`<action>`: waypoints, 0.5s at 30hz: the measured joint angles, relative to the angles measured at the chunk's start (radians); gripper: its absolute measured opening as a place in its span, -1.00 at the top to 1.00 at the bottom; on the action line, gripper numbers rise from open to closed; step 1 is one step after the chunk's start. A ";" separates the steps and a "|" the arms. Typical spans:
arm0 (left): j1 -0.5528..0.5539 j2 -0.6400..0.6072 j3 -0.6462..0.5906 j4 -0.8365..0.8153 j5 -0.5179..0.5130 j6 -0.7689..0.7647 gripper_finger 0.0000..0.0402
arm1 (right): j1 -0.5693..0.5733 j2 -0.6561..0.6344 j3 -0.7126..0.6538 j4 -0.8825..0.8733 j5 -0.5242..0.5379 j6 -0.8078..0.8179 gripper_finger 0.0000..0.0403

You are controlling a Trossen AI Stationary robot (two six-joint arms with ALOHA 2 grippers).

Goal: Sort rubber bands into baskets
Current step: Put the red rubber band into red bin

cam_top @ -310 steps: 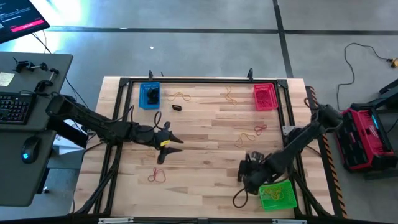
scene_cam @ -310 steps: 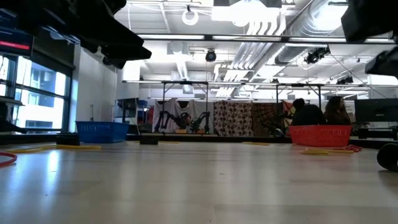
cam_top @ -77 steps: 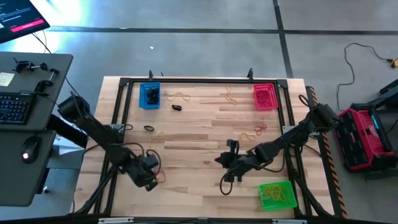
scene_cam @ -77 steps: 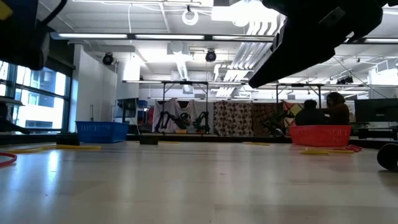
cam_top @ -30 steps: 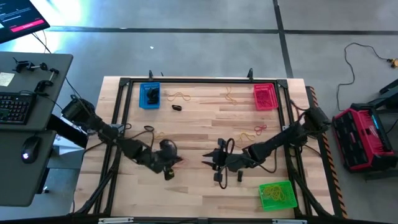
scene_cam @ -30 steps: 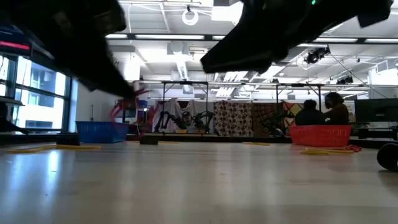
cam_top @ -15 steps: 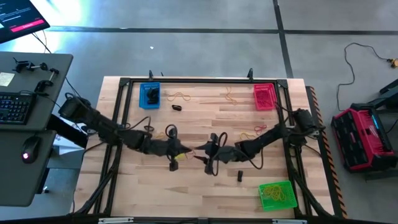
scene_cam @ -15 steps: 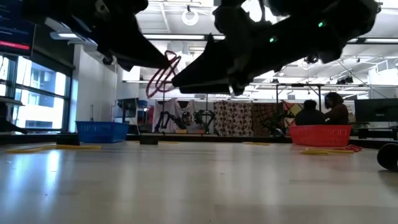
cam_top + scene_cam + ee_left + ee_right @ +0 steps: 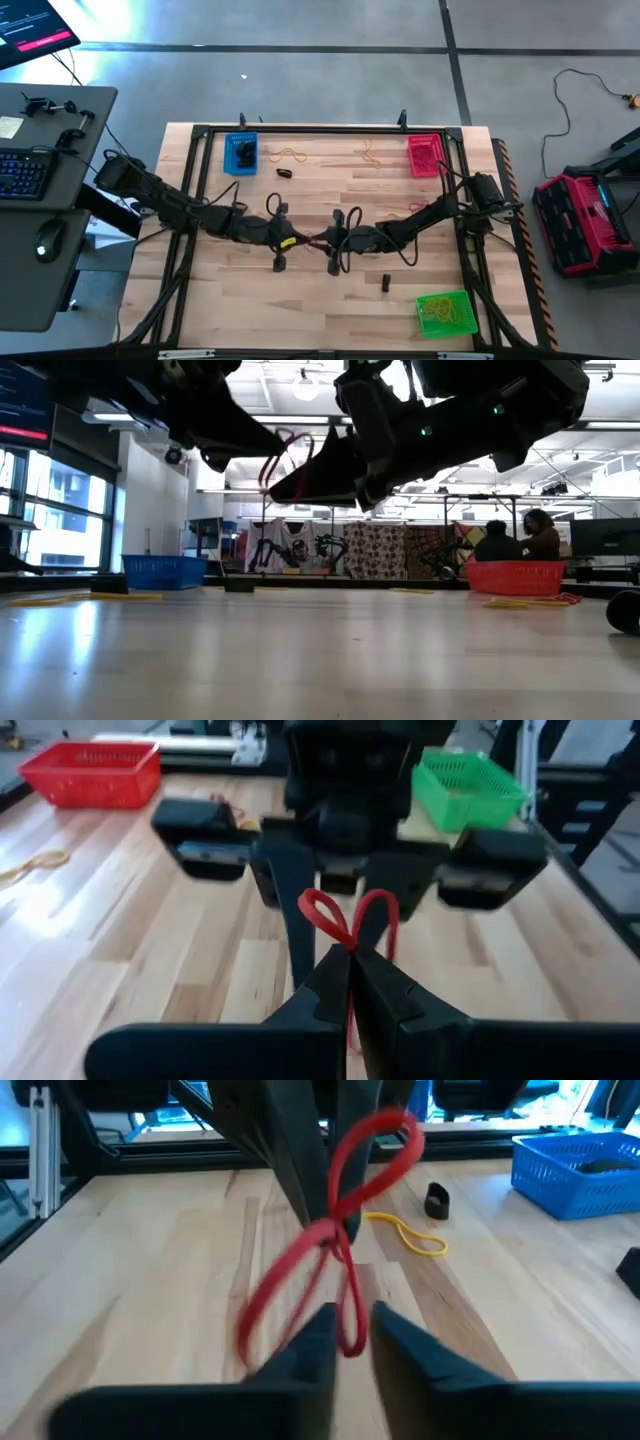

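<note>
**Red band mid-air, handover point**

Your left end effector (image 9: 348, 982) pinches a red rubber band (image 9: 335, 1230) above the surface's middle; the right end effector (image 9: 350, 1342) stands slightly parted around it. It's light and floppy: grab the loop's crossing.

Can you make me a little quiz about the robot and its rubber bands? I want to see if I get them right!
1. What colour is the rubber band held up between the left gripper and the right gripper? A yellow, B red, C black.
2. True or false: that rubber band is lying flat on the table.
3. Fill the gap: the left gripper is ____ on the rubber band.

Key: 1 B. 2 false, it is up in the air. 3 shut.
</note>
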 joint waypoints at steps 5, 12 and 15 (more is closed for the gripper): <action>-0.001 0.000 0.000 -0.003 0.015 0.000 0.99 | 0.008 0.000 0.000 -0.007 0.021 -0.023 0.92; -0.020 -0.003 0.000 -0.082 0.018 -0.009 0.82 | 0.010 -0.036 0.000 -0.139 0.038 -0.006 0.97; -0.030 -0.015 0.000 -0.146 0.017 -0.020 0.70 | 0.009 -0.084 0.000 -0.225 0.045 0.006 0.99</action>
